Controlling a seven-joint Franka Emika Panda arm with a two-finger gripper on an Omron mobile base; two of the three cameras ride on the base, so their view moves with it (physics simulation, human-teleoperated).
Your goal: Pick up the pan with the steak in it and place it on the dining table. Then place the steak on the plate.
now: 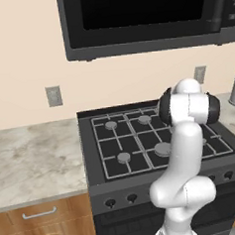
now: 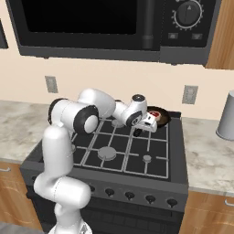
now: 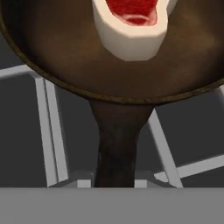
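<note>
Right now the pan (image 2: 159, 116) sits on the back right burner of the stove (image 2: 132, 151), close to the stove's rear edge and the wall. In the hand view its dark brown bowl spreads across the top and its handle (image 3: 116, 148) runs straight down toward the camera over the grey grate bars. The steak (image 3: 131, 24) lies inside the pan, red with a thick cream rim, toward the side away from the handle.

The tool (image 2: 142, 128) is at the near end of that handle, just over the grate. Its fingertips do not show clearly, so I cannot tell whether it stands wide, narrow, or already grips the handle.

The arm rises from the stove's front edge, bends at a big dark-capped elbow (image 2: 75, 116) above the left burners, then stretches low and nearly level across the cooktop toward the back right corner, with the wrist tipped down at the pan.

Around it, the other burners (image 2: 107, 153) are bare. A black microwave (image 2: 114, 27) hangs above the stove, well over the arm. The stone tabletop (image 2: 208, 151) flanks the stove on both sides; a grey cylinder (image 2: 227, 115) stands on its right part near the wall. Wall outlets (image 2: 189, 94) sit behind the tabletop. Nothing lies between the tool and the pan.
</note>
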